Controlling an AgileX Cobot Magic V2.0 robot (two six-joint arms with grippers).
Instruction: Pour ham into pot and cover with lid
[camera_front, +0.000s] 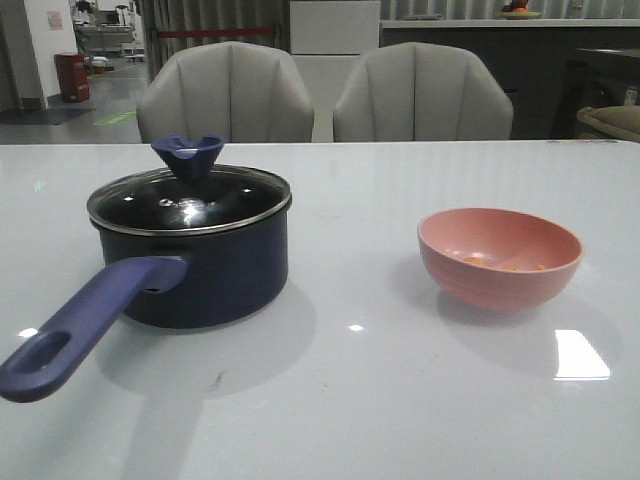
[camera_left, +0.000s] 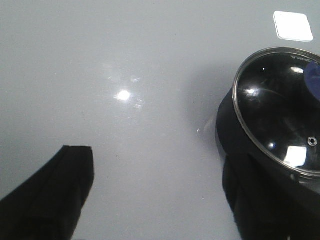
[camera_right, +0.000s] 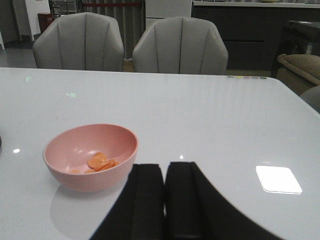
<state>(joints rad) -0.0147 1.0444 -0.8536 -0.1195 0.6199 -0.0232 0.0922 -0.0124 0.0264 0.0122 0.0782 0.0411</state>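
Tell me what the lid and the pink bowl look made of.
Lid: clear glass, since highlights and the dark pot interior show through, with a thin shiny metal-looking rim. Pink bowl: smooth matte salmon pink, likely plastic or glazed ceramic; the look cannot settle which.

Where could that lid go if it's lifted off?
A bare patch lies between the pot and the bowl. Table in front of both is bare too, except where the pot's handle juts out. The lid sits on the pot.
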